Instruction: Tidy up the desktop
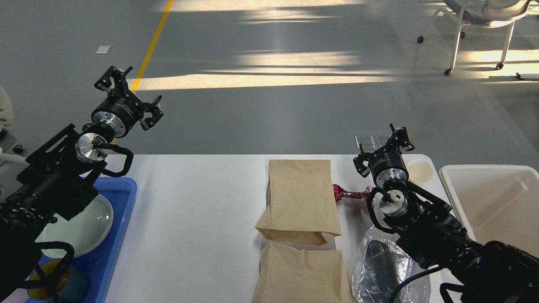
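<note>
Below both raised grippers, white desktop (198, 210), left gripper (126, 90) open, right gripper (385, 145) open.

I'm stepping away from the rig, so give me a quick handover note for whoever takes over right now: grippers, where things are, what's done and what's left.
Left gripper: open, empty, raised beyond the desktop's far left edge.
Right gripper: open, empty, above the far right of the desktop.
On the desktop: two brown paper bags, a red wrapper, a clear plastic bag, a pale round lid.
Blue tray on the left holds a green plate and a cup.
White bin on the right looks empty.
Left: everything loose on the desktop.
</note>
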Robot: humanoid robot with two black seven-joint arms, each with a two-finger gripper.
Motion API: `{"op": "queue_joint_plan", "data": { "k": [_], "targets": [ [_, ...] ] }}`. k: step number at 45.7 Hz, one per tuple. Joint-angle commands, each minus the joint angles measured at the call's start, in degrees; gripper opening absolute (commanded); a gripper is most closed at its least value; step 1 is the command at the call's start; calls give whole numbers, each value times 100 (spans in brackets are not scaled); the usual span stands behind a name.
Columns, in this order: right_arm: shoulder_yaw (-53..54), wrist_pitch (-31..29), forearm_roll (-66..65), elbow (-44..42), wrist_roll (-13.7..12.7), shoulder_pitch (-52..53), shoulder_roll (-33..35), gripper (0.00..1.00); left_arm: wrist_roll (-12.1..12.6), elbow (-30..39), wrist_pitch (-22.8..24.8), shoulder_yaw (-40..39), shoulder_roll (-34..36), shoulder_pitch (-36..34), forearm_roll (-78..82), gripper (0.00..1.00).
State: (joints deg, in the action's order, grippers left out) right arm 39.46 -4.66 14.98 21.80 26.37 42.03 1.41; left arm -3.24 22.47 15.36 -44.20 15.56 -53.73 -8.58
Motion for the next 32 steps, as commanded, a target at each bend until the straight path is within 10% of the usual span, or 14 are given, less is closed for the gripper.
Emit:
{"op": "queue_joint_plan", "data": {
  "k": [1, 18, 32],
  "targets": [
    [0, 0, -4, 0, 0, -2, 0, 100, -10, 3, 46, 8, 43, 20, 6, 96],
    [0, 0, -4, 0, 0, -2, 0, 100, -933, -6, 530, 17, 149, 257, -3, 96],
    [0, 0, -4, 0, 0, -2, 0, 100, -960, 3, 539, 34, -325, 898, 6, 96]
  ]
}}
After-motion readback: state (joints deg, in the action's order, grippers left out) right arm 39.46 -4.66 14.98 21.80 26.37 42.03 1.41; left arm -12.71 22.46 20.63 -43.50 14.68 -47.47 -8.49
